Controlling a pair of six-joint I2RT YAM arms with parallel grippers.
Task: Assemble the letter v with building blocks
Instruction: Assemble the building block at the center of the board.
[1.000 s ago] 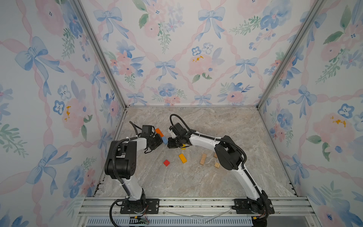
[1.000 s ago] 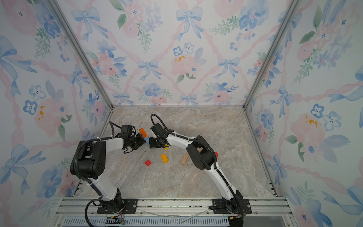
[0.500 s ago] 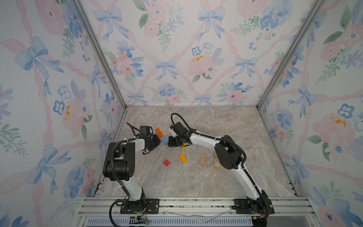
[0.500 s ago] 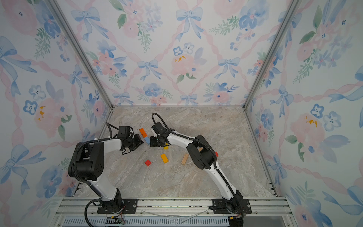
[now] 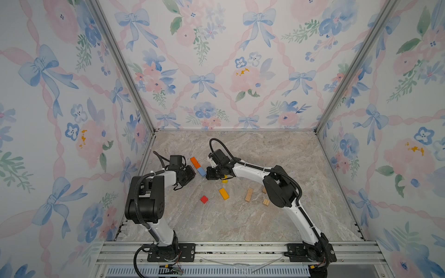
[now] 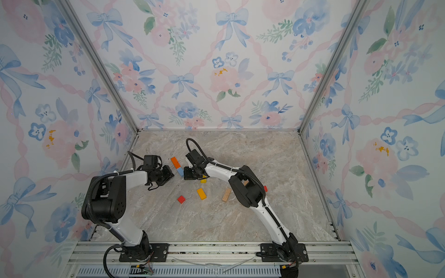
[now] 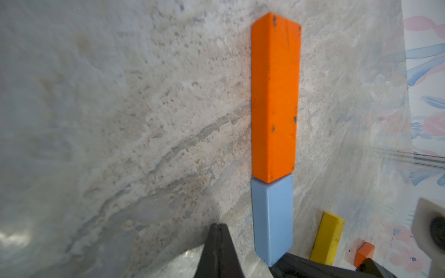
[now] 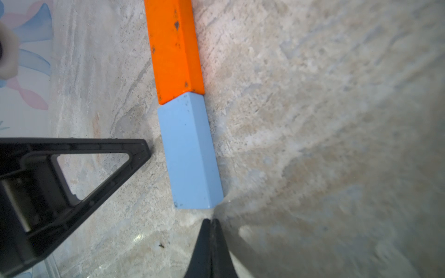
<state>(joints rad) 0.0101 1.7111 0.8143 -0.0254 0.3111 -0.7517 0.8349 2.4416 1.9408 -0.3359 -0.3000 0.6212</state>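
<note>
An orange block (image 5: 195, 162) and a light blue block (image 5: 201, 171) lie end to end in one slanted line on the marble floor, seen in both top views and in both wrist views (image 7: 274, 96) (image 8: 190, 154). My left gripper (image 5: 192, 174) is shut and empty, its tip (image 7: 218, 226) just beside the blue block's long side. My right gripper (image 5: 209, 173) is shut and empty too, its tip (image 8: 210, 221) right at the blue block's free end. A yellow block (image 5: 225, 180) lies partly under the right wrist.
Loose on the floor nearer the front are a red block (image 5: 204, 199), a yellow-orange block (image 5: 224, 193) and three tan blocks (image 5: 249, 194). Another red block (image 6: 265, 188) peeks out behind the right arm's elbow. A small orange block (image 7: 364, 251) lies past the yellow one.
The left wrist has drawn back a little to the left, away from the orange block, then held still. The right arm and the blocks have barely moved.
</note>
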